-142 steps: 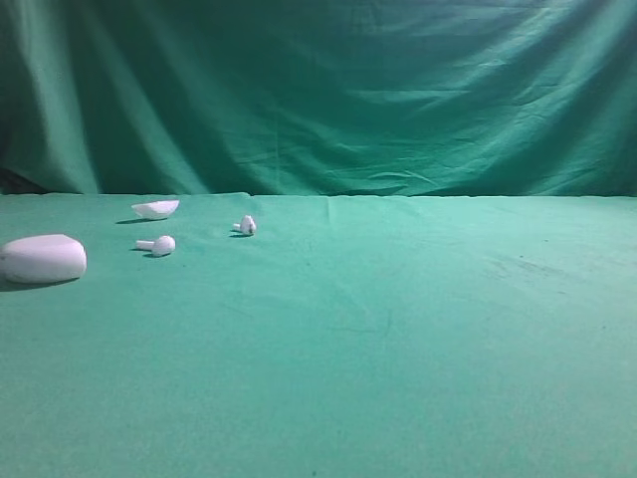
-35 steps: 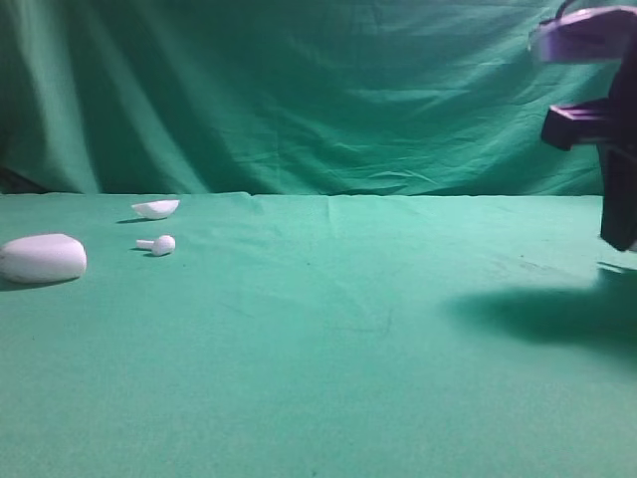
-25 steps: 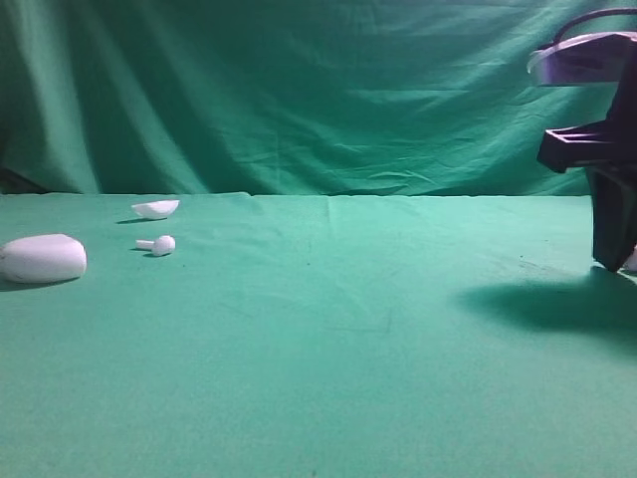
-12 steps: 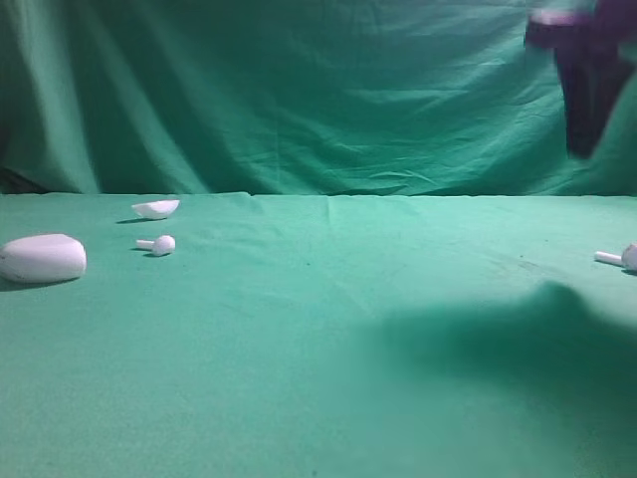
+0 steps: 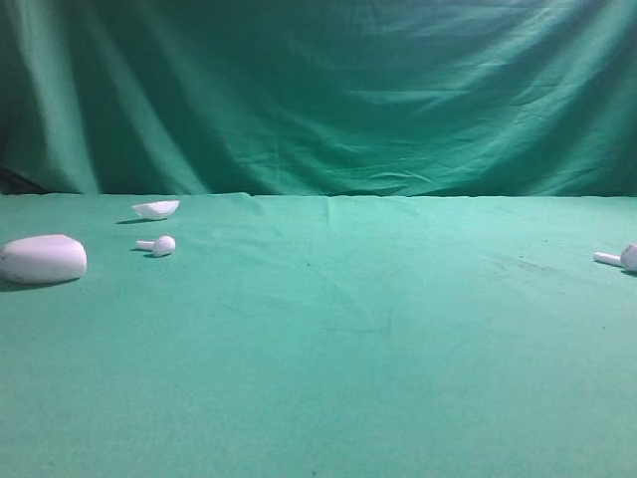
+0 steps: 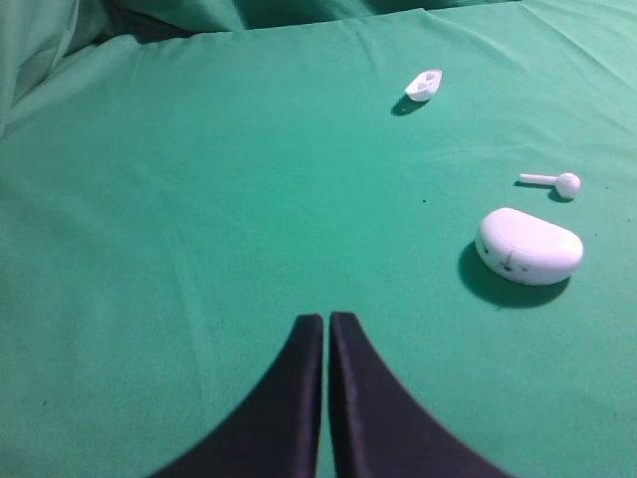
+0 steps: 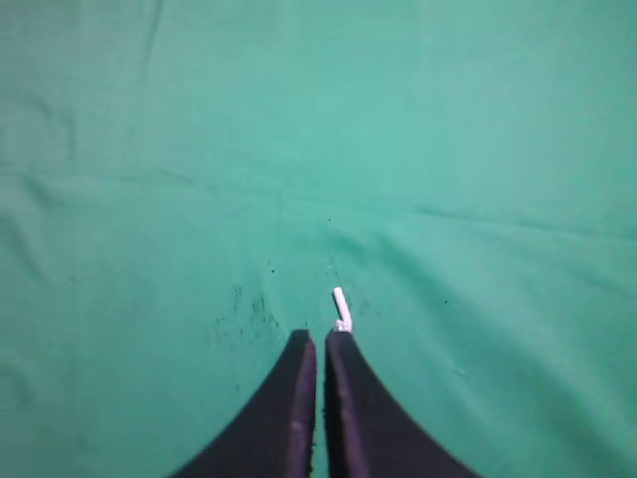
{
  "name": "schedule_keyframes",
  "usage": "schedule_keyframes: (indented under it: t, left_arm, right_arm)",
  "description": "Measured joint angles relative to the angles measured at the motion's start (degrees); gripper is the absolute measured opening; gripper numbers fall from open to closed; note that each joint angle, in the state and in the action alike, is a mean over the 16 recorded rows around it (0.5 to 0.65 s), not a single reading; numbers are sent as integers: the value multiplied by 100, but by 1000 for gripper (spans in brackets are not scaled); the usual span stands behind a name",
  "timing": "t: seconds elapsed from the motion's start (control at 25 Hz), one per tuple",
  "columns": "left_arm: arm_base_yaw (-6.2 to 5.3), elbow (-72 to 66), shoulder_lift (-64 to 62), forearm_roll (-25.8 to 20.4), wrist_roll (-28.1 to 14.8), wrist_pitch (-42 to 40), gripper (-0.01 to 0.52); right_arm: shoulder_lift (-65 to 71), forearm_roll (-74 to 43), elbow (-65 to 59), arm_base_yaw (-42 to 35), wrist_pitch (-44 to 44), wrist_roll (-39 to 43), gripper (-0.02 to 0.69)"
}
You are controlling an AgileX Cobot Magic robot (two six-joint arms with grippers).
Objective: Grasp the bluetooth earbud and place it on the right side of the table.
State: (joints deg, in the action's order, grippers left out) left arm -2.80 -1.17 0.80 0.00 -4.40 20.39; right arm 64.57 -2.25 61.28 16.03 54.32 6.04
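A: What lies on the bench (image 5: pixel 328 339) around the task's thing?

B: At the far left sits a big white oval case (image 5: pixel 42 259). Near it, a little further back, lies a second earbud (image 5: pixel 157 244), stem pointing left, and behind that a shallow white shell (image 5: pixel 155 208). The three are close together but not touching. The green cloth is slightly wrinkled, and a green backdrop (image 5: pixel 318 95) hangs behind.

A: And the bluetooth earbud itself?

B: The bluetooth earbud (image 5: pixel 622 258) lies at the right edge of the high view, on the cloth, stem pointing left, well apart from the group on the left. Nothing lies between them. In the right wrist view only its white stem shows, just beyond the fingertips.

A: Does the right end effector hold it?

B: No. The right end effector (image 7: pixel 319 344) has its two dark fingers drawn together with only a thin slit between them, and nothing is pinched there. The earbud's stem sits just ahead of the right finger's tip; whether they touch I cannot tell.

A: The left one?

B: The left end effector (image 6: pixel 325 324) is closed too, fingers almost meeting, gripping nothing. It is over bare cloth, with the case, second earbud and shell ahead and to its right.
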Motion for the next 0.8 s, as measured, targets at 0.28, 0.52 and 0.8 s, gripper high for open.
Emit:
schedule_keyframes:
  t: [0.28,0.52,0.8]
  left_arm:
    - [0,0,0,0,0,0,0]
    - [0,0,0,0,0,0,0]
    - [0,0,0,0,0,0,0]
  right_arm:
    - [-1939,136,-222,0,493,-228,0]
    - [-3543,241,-646,0,641,-367,0]
    - [-5036,311,-1121,0,577,-405,0]
